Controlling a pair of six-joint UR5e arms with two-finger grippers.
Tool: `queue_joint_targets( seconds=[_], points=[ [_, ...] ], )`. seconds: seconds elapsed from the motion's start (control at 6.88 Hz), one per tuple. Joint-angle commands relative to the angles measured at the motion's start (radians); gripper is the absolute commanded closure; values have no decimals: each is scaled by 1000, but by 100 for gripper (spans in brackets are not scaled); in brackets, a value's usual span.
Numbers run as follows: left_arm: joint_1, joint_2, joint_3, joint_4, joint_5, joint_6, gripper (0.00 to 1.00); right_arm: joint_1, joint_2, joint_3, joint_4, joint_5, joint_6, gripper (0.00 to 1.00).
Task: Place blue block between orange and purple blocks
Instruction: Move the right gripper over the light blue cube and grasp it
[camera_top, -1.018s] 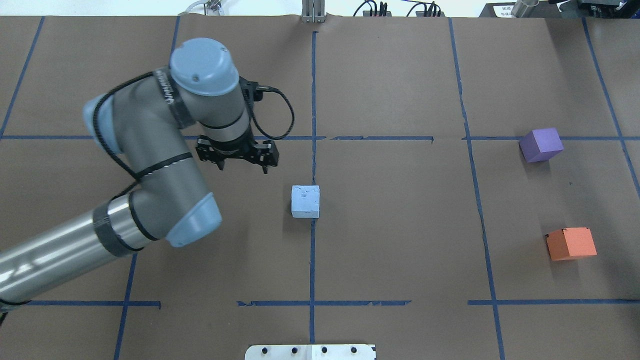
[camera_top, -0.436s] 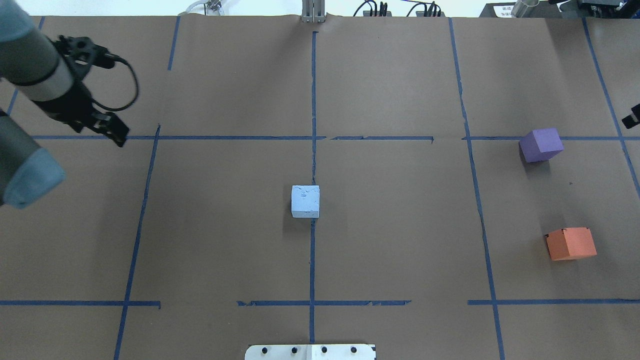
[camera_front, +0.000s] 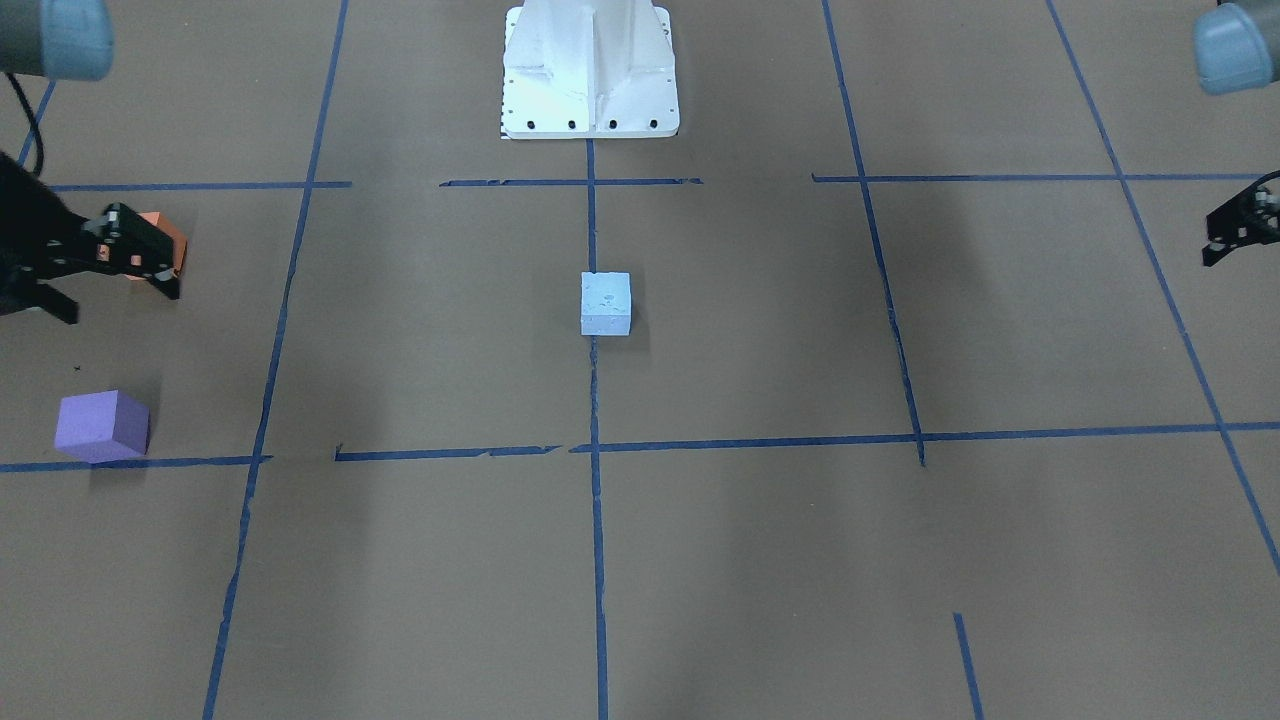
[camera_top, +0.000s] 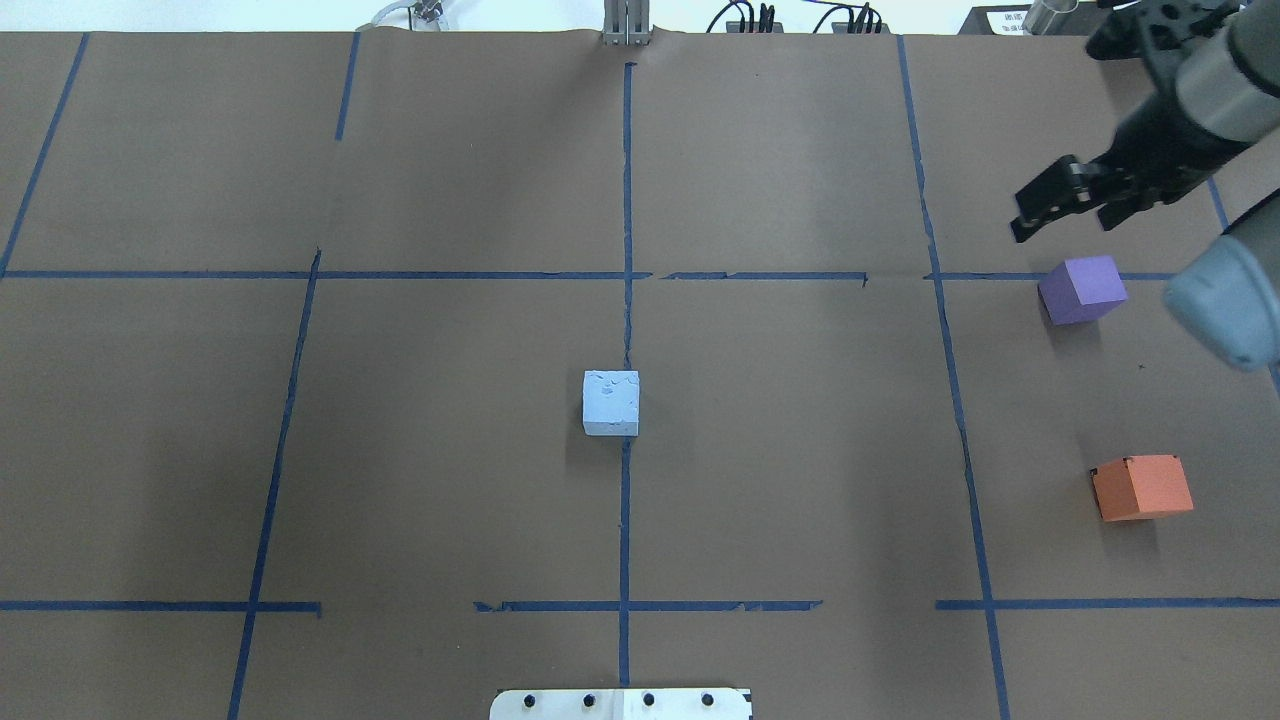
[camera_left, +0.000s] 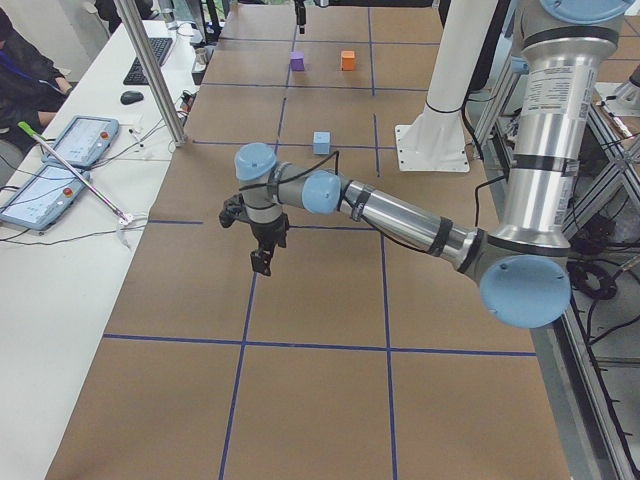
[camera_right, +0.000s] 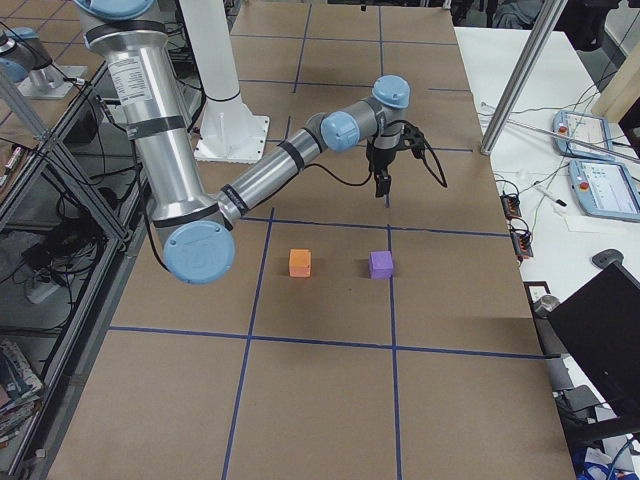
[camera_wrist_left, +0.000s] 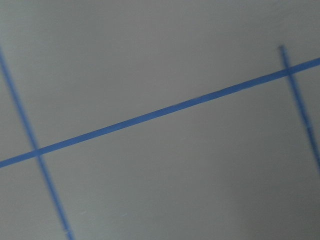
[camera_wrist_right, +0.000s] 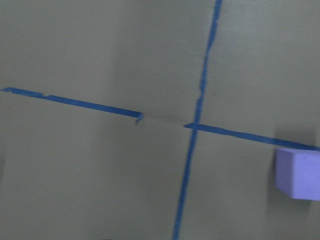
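Observation:
The light blue block (camera_top: 611, 403) sits at the table's centre on a tape line; it also shows in the front view (camera_front: 606, 303). The purple block (camera_top: 1083, 289) and the orange block (camera_top: 1142, 487) lie at the right, apart from each other. My right gripper (camera_top: 1065, 222) hangs open and empty above the table, just beyond the purple block. In the front view this gripper (camera_front: 118, 300) partly hides the orange block (camera_front: 168, 236). The right wrist view shows the purple block (camera_wrist_right: 299, 172) at its edge. My left gripper (camera_front: 1215, 250) is far to the left, out of the overhead view; I cannot tell its state.
Blue tape lines (camera_top: 625, 200) cross the brown paper. The white robot base (camera_front: 590, 70) stands at the near middle edge. An operators' bench with tablets (camera_left: 60, 150) and a metal pole (camera_left: 150, 70) runs along the far side.
My left arm has pulled back from beside the blue block and left the overhead view. My right arm has come in from the right to above the purple block. The blocks have not moved.

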Motion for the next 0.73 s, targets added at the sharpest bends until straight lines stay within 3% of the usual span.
queue_joint_targets(
  seconds=[0.0, 0.15, 0.29, 0.58],
  points=[
    [-115, 116, 13, -9, -27, 52, 0, -242, 170, -9, -4, -144, 335, 0],
    [-117, 128, 16, -9, -110, 49, 0, -336, 233, -24, -4, -240, 449, 0],
    [-117, 128, 9, -9, -131, 43, 0, -407, 331, -103, -2, -308, 546, 0],
    [-117, 122, 11, -9, -131, 43, 0, -507, 549, -364, 4, -417, 646, 0]
  ],
)
